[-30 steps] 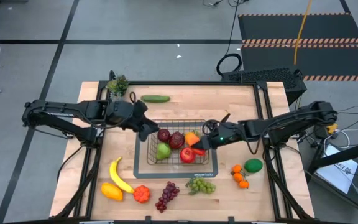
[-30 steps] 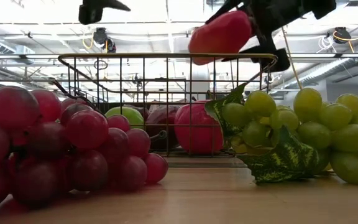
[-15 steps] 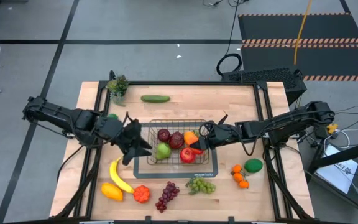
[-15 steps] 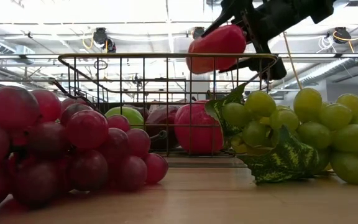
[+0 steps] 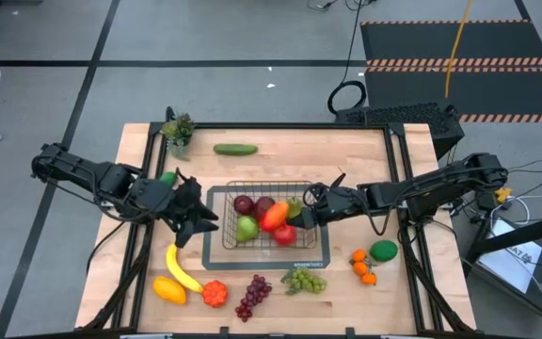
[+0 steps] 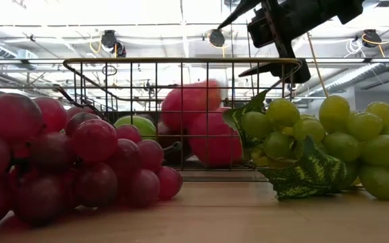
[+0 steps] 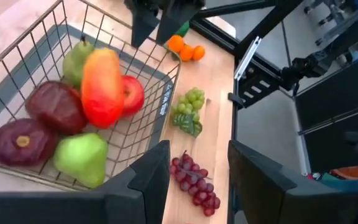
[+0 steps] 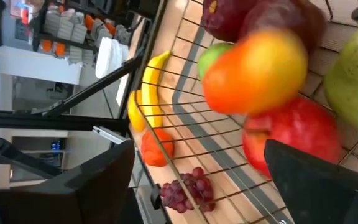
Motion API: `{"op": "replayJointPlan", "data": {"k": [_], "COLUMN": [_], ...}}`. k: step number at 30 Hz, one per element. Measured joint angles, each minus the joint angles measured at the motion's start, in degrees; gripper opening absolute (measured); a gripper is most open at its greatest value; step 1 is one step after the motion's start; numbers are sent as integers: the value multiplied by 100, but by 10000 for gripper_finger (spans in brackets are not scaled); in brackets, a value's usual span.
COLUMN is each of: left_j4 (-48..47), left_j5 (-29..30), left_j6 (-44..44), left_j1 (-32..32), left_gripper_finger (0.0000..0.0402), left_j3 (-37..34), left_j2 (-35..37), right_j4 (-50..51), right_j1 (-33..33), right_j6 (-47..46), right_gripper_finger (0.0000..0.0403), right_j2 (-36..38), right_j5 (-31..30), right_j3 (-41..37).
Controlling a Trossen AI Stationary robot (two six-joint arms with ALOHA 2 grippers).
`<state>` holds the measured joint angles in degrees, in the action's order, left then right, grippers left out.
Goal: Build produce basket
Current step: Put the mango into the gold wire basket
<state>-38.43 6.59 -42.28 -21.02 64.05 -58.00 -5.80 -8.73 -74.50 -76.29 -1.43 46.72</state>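
Note:
The wire basket [image 5: 216,247] stands mid-table and holds two dark red fruits [image 5: 244,203], a green pear [image 5: 247,228], a red apple [image 5: 284,234] and a red-orange fruit [image 5: 273,216], which lies on top of the others and also shows in the right wrist view [image 8: 253,71]. My right gripper [image 5: 304,209] hovers open and empty over the basket's right part; it also shows in the low view [image 6: 262,40]. My left gripper [image 5: 196,217] is open and empty just outside the basket's left wall, and the left wrist view [image 7: 201,174] looks past it at the basket.
A banana [image 5: 181,266], a yellow-orange vegetable [image 5: 168,289], a red-orange one [image 5: 215,294], red grapes [image 5: 253,296] and green grapes [image 5: 305,281] lie near the front edge. Oranges [image 5: 362,266] and a green ball [image 5: 383,250] lie at the right. A cucumber [image 5: 235,149] lies at the back.
My right gripper has let go of the red-orange fruit, which has fallen into the basket onto the other fruits. My left gripper has drawn back from over the basket's left wall toward the table's near left.

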Motion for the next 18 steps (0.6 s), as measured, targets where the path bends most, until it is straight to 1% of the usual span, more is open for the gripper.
{"op": "replayJointPlan", "data": {"k": [5,9,18], "left_j4": [-411,-594,-517], "left_j5": [18,127,182], "left_j6": [-420,-938,-2505], "left_j1": [-88,-212,-497], "left_gripper_finger": [163,163,163], "left_j3": [-11,-191,-585], "left_j2": [-7,-18,-18], "right_j4": [-31,-26,31], "right_j1": [0,0,2], "right_j6": [145,398,1248], "right_gripper_finger": [352,352,351], "right_j2": [273,610,1403], "right_j5": [2,31,624], "right_j3": [2,2,2]}}
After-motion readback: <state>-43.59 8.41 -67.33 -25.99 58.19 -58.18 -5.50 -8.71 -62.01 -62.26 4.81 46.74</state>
